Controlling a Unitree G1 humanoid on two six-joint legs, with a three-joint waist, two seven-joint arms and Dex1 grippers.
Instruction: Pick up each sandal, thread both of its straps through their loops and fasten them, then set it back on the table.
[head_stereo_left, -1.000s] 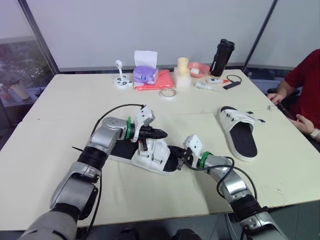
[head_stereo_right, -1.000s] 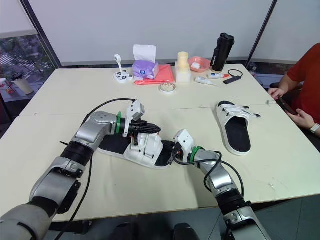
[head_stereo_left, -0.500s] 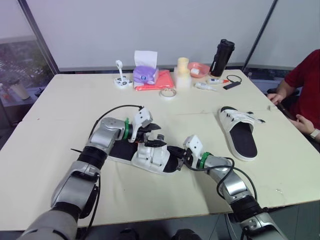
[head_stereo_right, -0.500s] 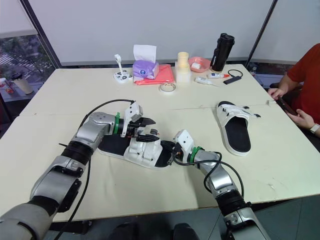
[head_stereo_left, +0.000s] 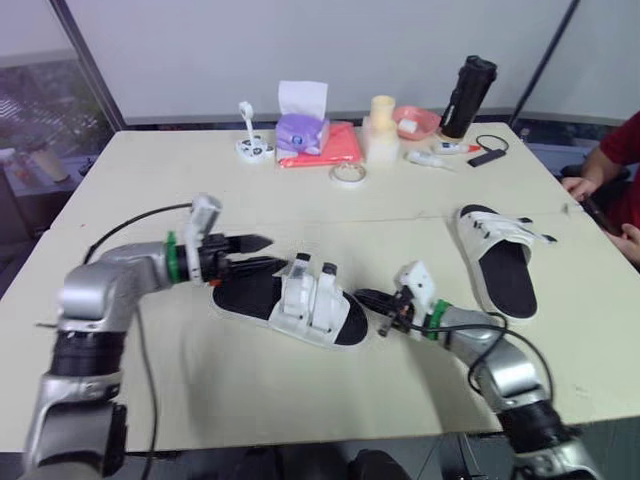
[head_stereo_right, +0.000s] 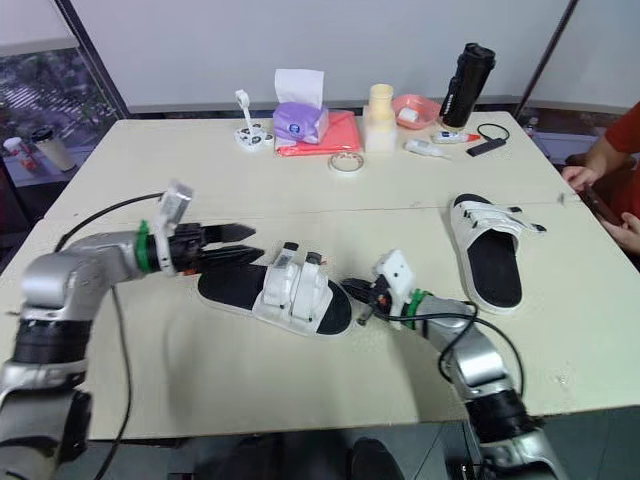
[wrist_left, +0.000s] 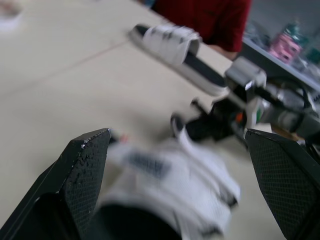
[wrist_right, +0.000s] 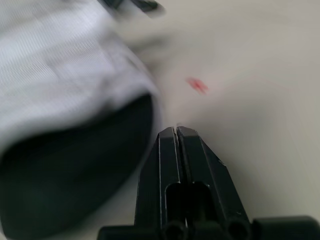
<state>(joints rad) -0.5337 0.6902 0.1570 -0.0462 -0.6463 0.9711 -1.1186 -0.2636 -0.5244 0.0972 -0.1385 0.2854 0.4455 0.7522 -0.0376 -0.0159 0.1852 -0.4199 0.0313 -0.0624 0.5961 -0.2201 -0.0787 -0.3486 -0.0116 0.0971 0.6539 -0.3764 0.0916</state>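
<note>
A pale table (head_stereo_right: 200, 180) fills the scene, with a window wall behind it. Two sandals lie flat on it, neither lifted.

The near sandal (head_stereo_right: 290, 292), black-soled with two white straps, lies in front of me between my pincers. My left pincer (head_stereo_right: 257, 240) hovers just beside its left end, fingers well apart, holding nothing. My right pincer (head_stereo_right: 355, 290) sits low at its right end, fingers pressed together on nothing, the tip just beside the sole.

Both strap ends on this sandal stick up rather than lie flat. I judge them threaded but not pressed down, though I cannot be sure.

The second sandal (head_stereo_right: 490, 255), also with two straps, lies well to the right. Strap ends jut off its right side, and I cannot tell whether it is fastened. At least one sandal seems to need finishing.

On the far side stand one tissue box (head_stereo_right: 300, 120), one black bottle (head_stereo_right: 472, 70), one tape roll (head_stereo_right: 343, 162) and one pink bowl (head_stereo_right: 412, 108). A person's red sleeve (head_stereo_right: 622, 130) shows at the right edge.
</note>
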